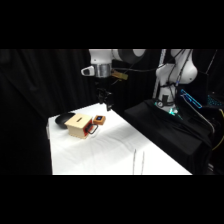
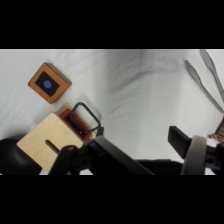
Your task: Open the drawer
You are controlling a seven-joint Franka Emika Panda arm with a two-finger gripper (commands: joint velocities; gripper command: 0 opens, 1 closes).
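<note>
Nearest the side camera, one pair of metal tongs (image 1: 139, 161) lay on the front of the white surface (image 1: 115, 150), well apart from everything else; further back, toward the far left corner, sat one tan wooden box (image 1: 77, 125) with the drawer (image 1: 92, 129) in it, red-orange face and dark handle pointing right along the surface, the box's long axis running the same way; one small orange block (image 1: 99, 119) just beside that face; one black dish (image 1: 64, 119) touching the box's far side; the gripper (image 1: 106, 102) hung above the back edge, holding nothing, honestly couldn't tell how far open; black curtains all around.
</note>
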